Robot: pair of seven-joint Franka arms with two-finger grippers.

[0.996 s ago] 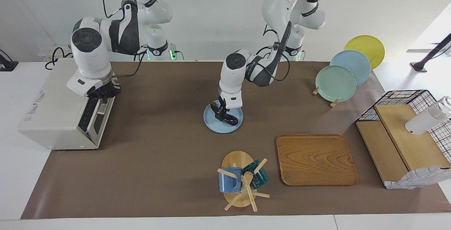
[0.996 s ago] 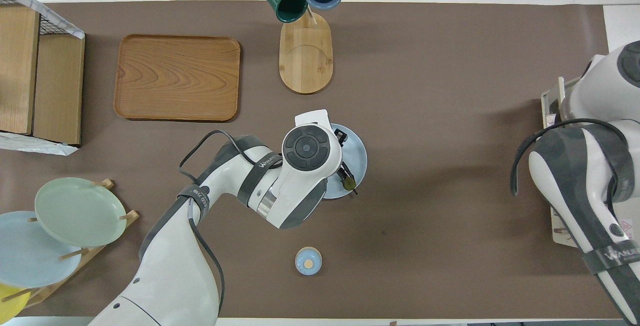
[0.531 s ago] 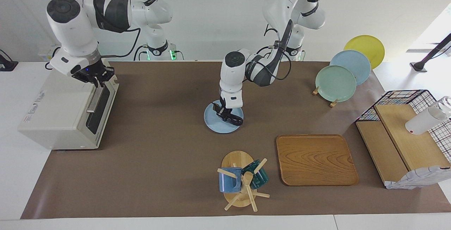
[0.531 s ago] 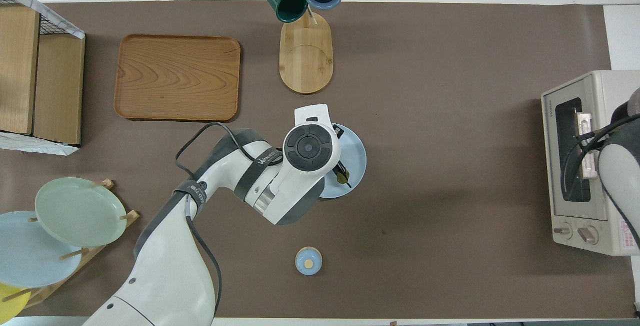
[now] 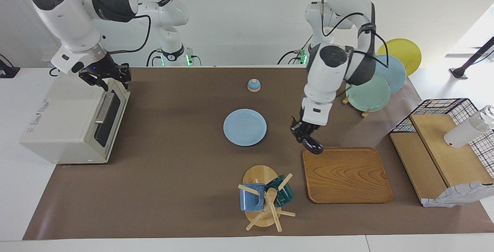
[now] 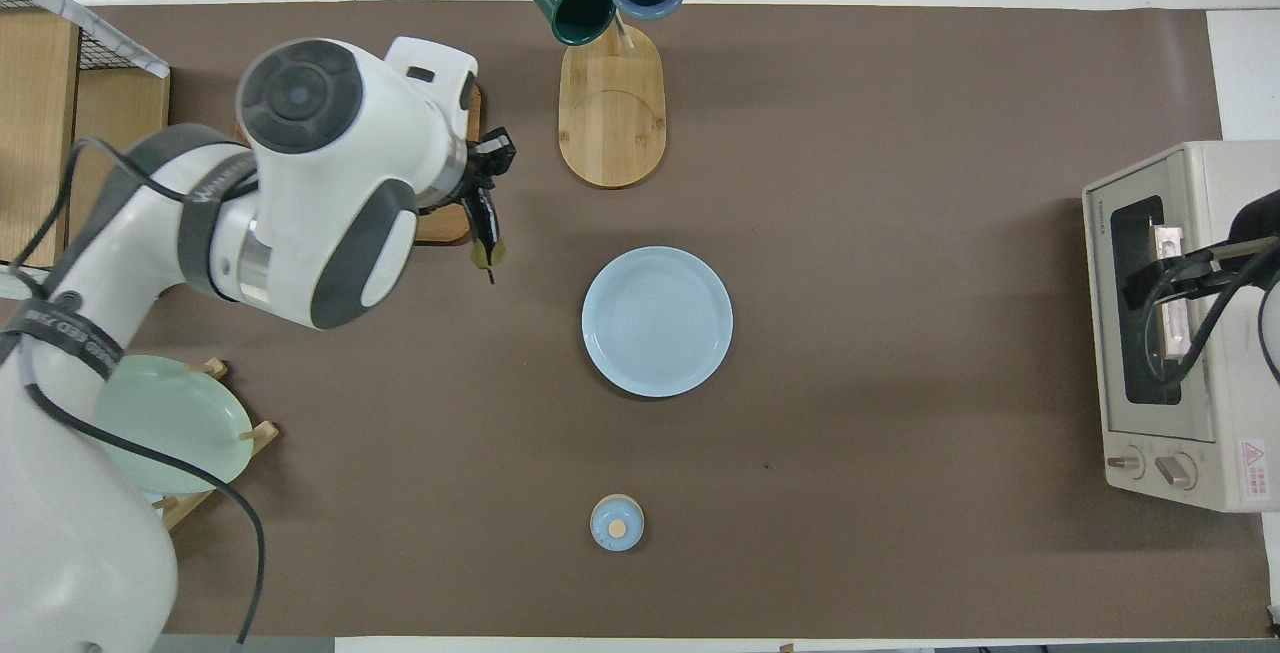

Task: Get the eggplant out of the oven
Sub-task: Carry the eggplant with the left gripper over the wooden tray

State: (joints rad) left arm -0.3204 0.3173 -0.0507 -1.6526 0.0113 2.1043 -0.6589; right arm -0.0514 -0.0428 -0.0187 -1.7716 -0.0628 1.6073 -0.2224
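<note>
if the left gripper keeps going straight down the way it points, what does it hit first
Most likely the near corner of the flat wooden tray. The left gripper, shut on the slim dark purple eggplant, points down over that corner, so the eggplant's tip would land first; height is hard to judge, and it could just miss onto the brown mat.

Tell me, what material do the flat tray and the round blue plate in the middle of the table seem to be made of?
The tray looks like wood with a smooth finish: brown, with clear curved grain lines. The blue plate seems to be glazed ceramic, or perhaps plastic: one even pale blue colour, with faint rings in the overhead view.
</note>
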